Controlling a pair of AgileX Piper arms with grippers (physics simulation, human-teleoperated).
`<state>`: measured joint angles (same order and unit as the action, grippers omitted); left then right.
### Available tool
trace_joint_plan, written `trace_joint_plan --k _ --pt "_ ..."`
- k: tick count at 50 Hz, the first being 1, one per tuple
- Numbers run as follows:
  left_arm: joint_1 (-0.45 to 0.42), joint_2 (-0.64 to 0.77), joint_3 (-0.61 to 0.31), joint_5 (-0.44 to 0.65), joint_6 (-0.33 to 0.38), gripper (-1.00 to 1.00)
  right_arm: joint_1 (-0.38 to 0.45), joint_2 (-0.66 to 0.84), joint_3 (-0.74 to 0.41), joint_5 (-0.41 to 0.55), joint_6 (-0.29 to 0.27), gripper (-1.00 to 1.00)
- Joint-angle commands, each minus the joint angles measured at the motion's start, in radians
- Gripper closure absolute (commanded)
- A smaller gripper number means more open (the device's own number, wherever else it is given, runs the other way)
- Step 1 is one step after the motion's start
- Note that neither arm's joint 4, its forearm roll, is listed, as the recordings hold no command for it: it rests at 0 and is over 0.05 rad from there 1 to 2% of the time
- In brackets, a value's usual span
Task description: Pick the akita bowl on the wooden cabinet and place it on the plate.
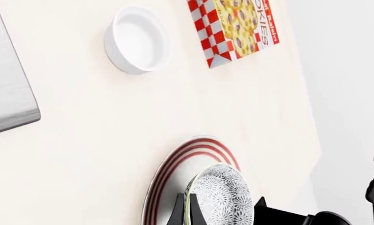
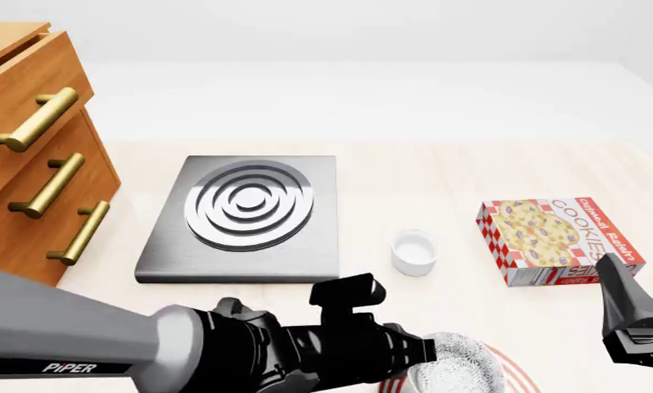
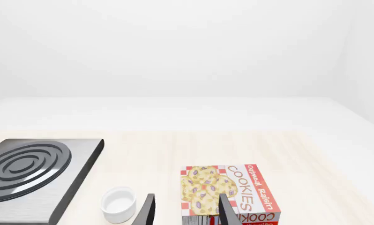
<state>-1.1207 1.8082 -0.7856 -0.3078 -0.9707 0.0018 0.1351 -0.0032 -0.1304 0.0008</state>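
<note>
1. Left wrist view, principal item: akita bowl (image 1: 220,196), speckled grey and white, gripped by its rim between the fingers of the left gripper (image 1: 188,212), jaws clamped on the rim edge. The bowl sits over the plate (image 1: 174,164); whether its base touches the plate cannot be told.
2. Front view, same items: left gripper (image 2: 420,354) reaches in low across the near table edge; bowl (image 2: 463,366) and plate (image 2: 518,377) are partly cut off by the frame's lower edge.
3. Wooden cabinet (image 2: 26,155): far left, brass handles, well apart from the bowl.
4. Right gripper (image 3: 185,212): jaws parted, holding nothing, pointing toward the cookie box (image 3: 228,190); idle at the right table edge (image 2: 632,323).
5. Other stock: stove plate (image 2: 245,214), small white cup (image 2: 414,250), both on the table beyond the plate.
6. Step in hand, judged: placement, late stage; transport appears complete.
7. Next move calls for: settling the bowl flat near the plate's centre, then parting the fingers and lifting clear without dragging the rim.
</note>
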Motion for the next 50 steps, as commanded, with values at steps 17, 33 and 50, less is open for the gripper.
trace_joint_plan --k 17,33,50 --pt "-0.005 0.036 -0.021 -0.019 -0.013 1.0 0.0 0.0 0.0 0.0 0.0 -1.0" --pt "-0.005 0.063 -0.026 -0.032 -0.032 1.0 0.0 0.0 0.0 0.0 0.0 -1.0" --pt "-0.059 0.022 -0.03 -0.019 -0.003 -1.0 0.0 0.0 0.0 0.0 0.0 -1.0"
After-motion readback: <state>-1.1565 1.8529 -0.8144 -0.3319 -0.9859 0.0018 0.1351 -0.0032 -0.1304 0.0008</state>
